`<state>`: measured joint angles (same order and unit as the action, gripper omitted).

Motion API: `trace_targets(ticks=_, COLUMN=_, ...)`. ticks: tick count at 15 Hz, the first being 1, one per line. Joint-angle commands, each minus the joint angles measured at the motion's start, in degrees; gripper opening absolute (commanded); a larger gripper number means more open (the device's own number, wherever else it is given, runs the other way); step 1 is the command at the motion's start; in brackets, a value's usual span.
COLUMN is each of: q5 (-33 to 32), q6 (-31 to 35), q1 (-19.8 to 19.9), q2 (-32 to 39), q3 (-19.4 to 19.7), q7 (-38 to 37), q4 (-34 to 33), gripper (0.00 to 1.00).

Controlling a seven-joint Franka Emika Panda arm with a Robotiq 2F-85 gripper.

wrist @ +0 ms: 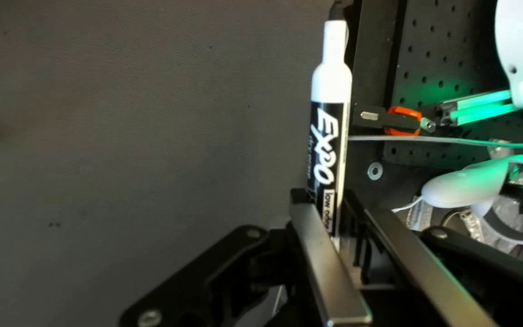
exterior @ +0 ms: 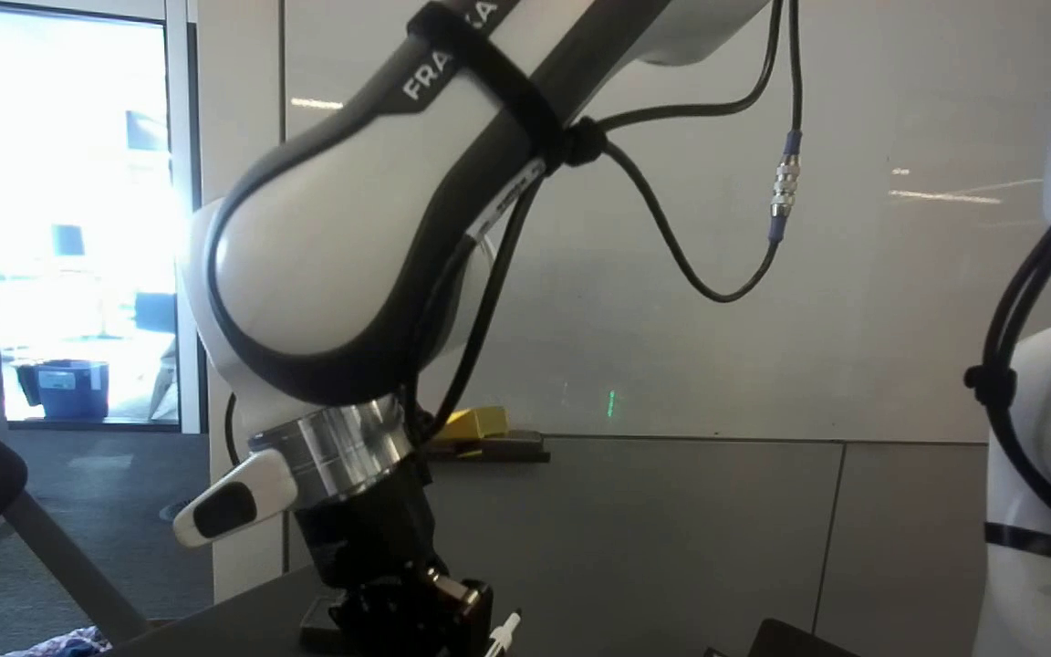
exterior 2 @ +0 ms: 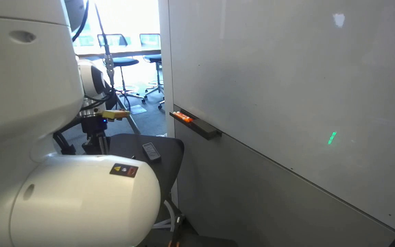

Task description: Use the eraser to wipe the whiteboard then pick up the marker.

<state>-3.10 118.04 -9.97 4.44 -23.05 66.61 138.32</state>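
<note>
The marker (wrist: 329, 141), white with a black EXPO label and a dark tip, stands between the two fingers of my gripper (wrist: 324, 200). The fingers are shut on it, and its rear end is hidden between them. In an exterior view its white end (exterior: 504, 631) sticks out beside the gripper. The eraser (exterior 2: 152, 152), a small dark block, lies on the dark tabletop (exterior 2: 171, 145); it also partly shows beside the gripper in an exterior view (exterior: 317, 625). The whiteboard (exterior 2: 269, 79) shows in both exterior views (exterior: 854, 292) and bears a short green mark (exterior 2: 332, 138).
The tray ledge (exterior 2: 195, 127) on the whiteboard's lower edge holds orange-and-white markers (exterior 2: 182, 117). A yellow block (exterior 2: 116, 114) is fixed near my wrist. In the wrist view, a perforated plate (wrist: 447, 68), an orange-handled clamp (wrist: 404, 120) and cables lie at the right.
</note>
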Motion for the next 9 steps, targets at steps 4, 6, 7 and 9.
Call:
trace_targets(ticks=4, q5=-1.06, q6=-10.50, q1=-3.57, q2=-6.99, q3=3.04, q7=15.29, q4=-2.67, gripper=0.07)
trace_targets(ticks=6, q5=-0.81, q6=-11.12, q1=-4.21, q2=-7.64, q3=3.80, q7=20.07, q4=-3.46, gripper=0.07)
trace_targets(ticks=7, q5=-0.72, q6=-10.93, q1=-4.53, q2=-8.03, q3=4.08, q7=21.65, q4=-3.70, gripper=0.07)
trace_targets(ticks=9, q5=-0.87, q6=-10.73, q1=-5.19, q2=-8.95, q3=4.30, q7=23.65, q4=-4.35, gripper=0.07)
